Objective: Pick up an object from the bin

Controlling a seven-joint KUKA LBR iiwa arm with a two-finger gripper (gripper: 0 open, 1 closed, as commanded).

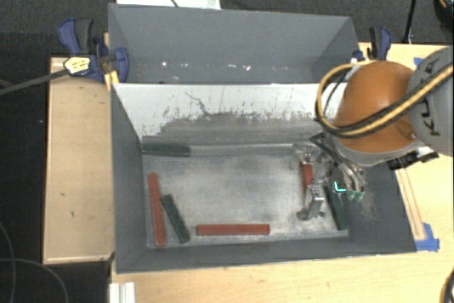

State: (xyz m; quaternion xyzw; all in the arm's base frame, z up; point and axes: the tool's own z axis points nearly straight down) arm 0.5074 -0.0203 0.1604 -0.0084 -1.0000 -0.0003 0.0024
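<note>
The grey bin (128, 174) is seen with six thin sticks on its floor. The back green stick (167, 150) is laid by the back wall, at the upper left. The left red stick (155, 211) and the slanted green stick (174, 219) are placed just beside each other at the lower left. The long red stick (233, 229) is laid along the bottom. At the right, the gripper (316, 204) is lowered between the short red stick (306, 175) and the right green stick (338, 215). Whether it is clenched or released cannot be told.
</note>
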